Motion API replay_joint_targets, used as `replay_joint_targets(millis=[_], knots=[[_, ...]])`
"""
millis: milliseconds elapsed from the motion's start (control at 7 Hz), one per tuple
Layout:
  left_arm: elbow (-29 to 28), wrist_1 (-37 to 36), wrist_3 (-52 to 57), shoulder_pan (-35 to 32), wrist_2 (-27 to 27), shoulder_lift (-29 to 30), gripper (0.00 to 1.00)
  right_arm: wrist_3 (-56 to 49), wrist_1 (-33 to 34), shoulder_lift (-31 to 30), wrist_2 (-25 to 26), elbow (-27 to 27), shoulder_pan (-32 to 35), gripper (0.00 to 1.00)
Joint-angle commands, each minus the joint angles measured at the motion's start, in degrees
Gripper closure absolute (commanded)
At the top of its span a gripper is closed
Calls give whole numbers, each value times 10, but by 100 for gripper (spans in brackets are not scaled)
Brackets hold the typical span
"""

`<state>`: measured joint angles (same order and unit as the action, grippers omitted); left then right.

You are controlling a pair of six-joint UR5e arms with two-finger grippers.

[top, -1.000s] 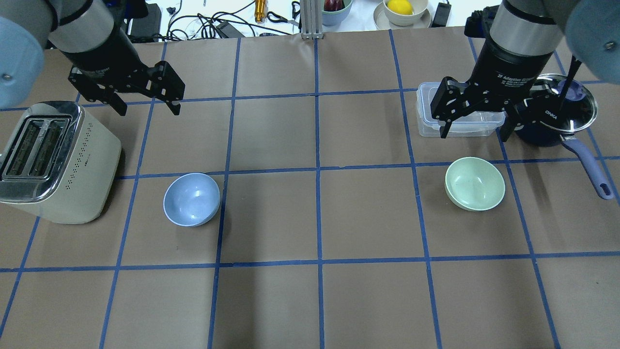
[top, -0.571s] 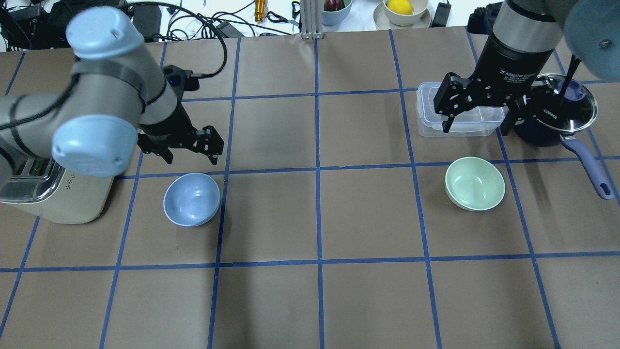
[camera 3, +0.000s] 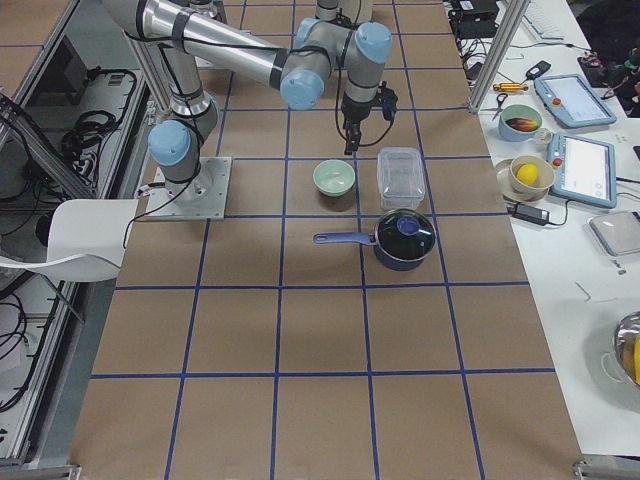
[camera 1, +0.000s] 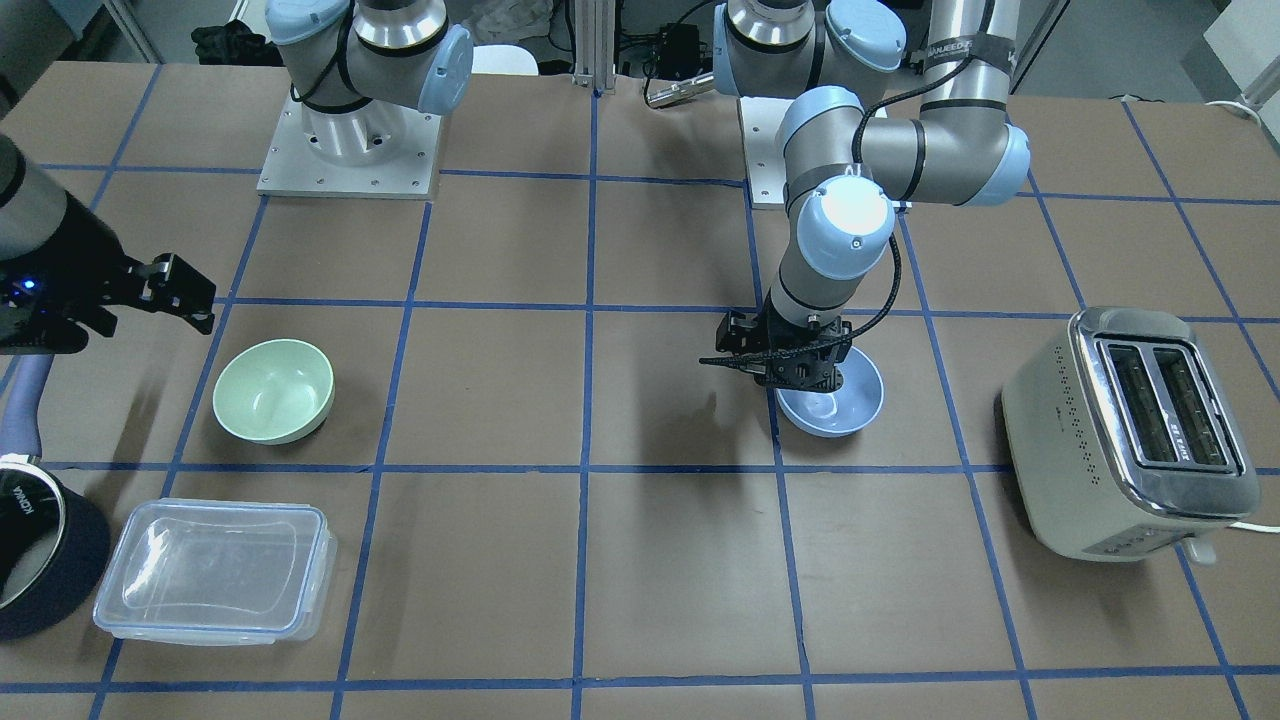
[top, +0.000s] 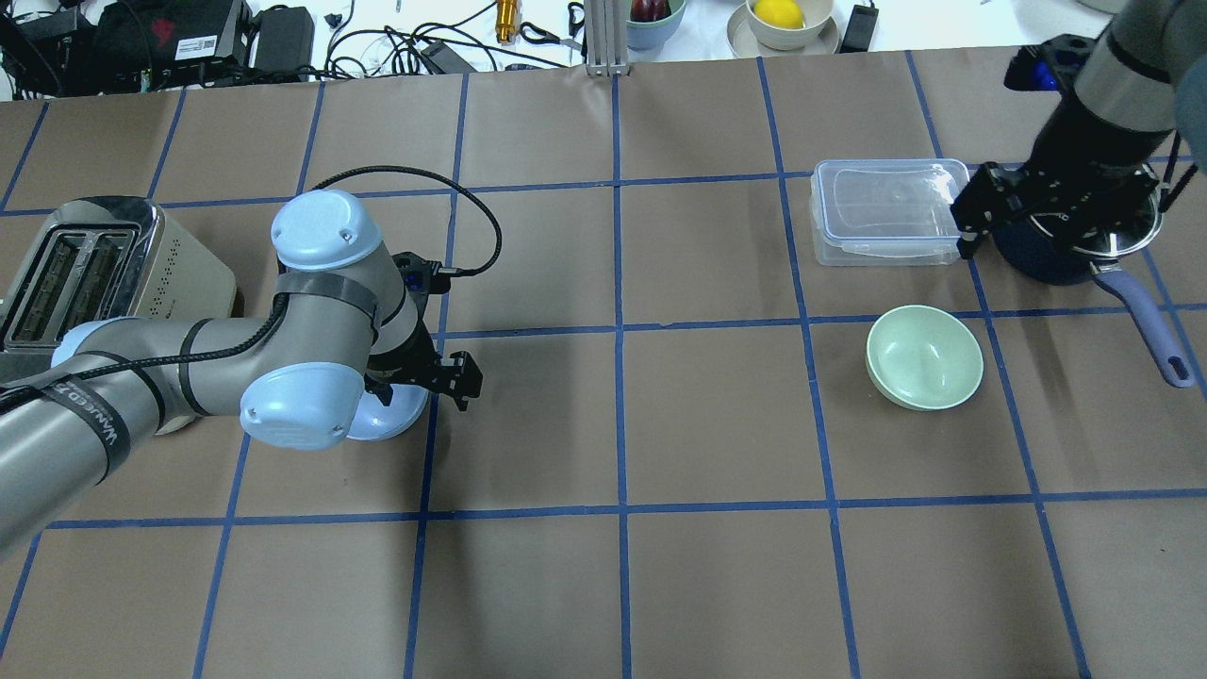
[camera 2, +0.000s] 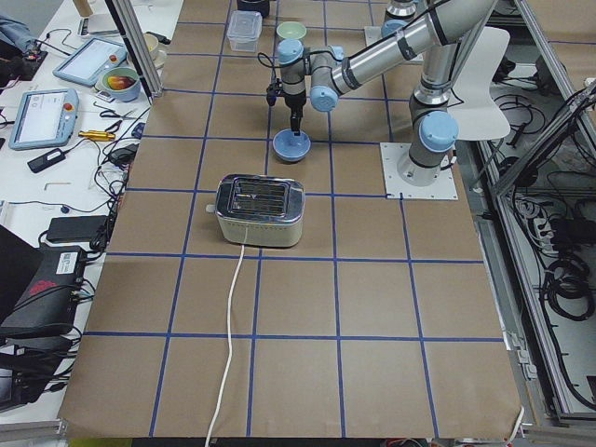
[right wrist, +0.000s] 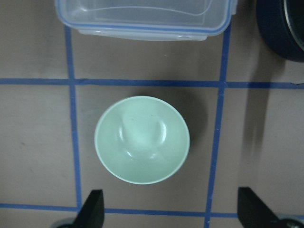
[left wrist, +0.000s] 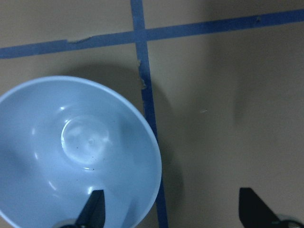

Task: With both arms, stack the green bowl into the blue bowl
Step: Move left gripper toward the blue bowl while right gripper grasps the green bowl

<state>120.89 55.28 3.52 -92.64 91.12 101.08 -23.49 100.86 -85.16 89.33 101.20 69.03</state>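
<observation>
The blue bowl (left wrist: 71, 152) stands upright on the table, left of centre in the overhead view (top: 401, 417). My left gripper (left wrist: 173, 211) is open and low over its right rim, with one finger above the bowl and the other above the table beside it; it also shows in the front view (camera 1: 790, 372). The green bowl (top: 924, 358) stands upright at the right and is empty (right wrist: 141, 139). My right gripper (right wrist: 172, 211) is open and empty, high up and behind the bowl, near the saucepan in the overhead view (top: 1023, 226).
A cream toaster (top: 94, 273) stands just left of the blue bowl. A clear lidded container (top: 886, 222) and a dark blue saucepan (top: 1075, 255) with its long handle stand behind the green bowl. Bowls and cables lie along the far edge.
My left arm has swung down and forward, and its gripper now hangs over the blue bowl's rim. My right gripper has moved right, off the container and over the saucepan.
</observation>
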Motion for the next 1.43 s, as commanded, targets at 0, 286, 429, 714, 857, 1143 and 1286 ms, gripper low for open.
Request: replay_joint_targets(millis=[0, 286, 429, 714, 857, 1143, 1286], knots=[[4, -47, -11, -11, 2, 31, 82, -104, 195, 31, -6, 114, -56, 0], [-5, -52, -32, -22, 8, 39, 100, -110, 230, 66, -6, 143, -56, 0], [-19, -54, -36, -29, 21, 39, 100, -106, 225, 81, -6, 147, -56, 0], [-116, 24, -69, -76, 36, 41, 100, -110, 224, 90, -40, 154, -54, 0], [-169, 68, -126, -103, 28, 50, 100, -112, 229, 104, -39, 157, -54, 22], [-233, 69, -247, -188, 6, 91, 100, -111, 222, 111, -37, 158, -54, 94], [-259, 63, -284, -213, 6, 121, 100, -110, 209, 105, -36, 157, -54, 100]])
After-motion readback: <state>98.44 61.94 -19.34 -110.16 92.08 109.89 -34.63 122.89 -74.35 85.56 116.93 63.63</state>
